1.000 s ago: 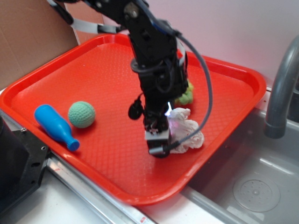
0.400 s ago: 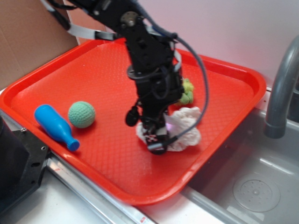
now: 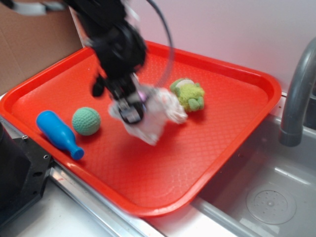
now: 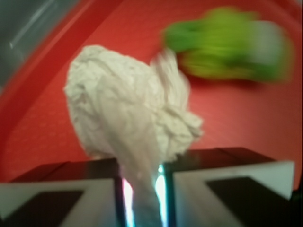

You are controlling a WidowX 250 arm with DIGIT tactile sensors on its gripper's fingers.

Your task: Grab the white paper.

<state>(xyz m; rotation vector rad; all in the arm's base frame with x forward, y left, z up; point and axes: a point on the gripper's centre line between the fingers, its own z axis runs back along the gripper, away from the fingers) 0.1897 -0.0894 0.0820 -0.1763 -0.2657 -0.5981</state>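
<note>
The white paper [image 3: 157, 116] is a crumpled wad that hangs from my gripper [image 3: 132, 111] above the middle of the red tray [image 3: 237, 79]. My gripper is shut on a pinched tail of the paper. In the wrist view the paper [image 4: 128, 113] bulges out in front of the jaws, and its narrow tail runs down between my two fingers [image 4: 90, 189]. The arm is blurred by motion.
A fuzzy yellow-green plush toy [image 3: 189, 95] lies just right of the paper; it shows blurred in the wrist view [image 4: 227, 45]. A teal knitted ball [image 3: 86, 121] and a blue bowling pin [image 3: 58, 133] lie at the tray's left. A sink [image 3: 266, 197] and grey tap [image 3: 296, 94] stand at the right.
My gripper has closed on the paper, lifted it off the tray and carried it up and to the left, away from the tray's right edge. The plush toy is now uncovered.
</note>
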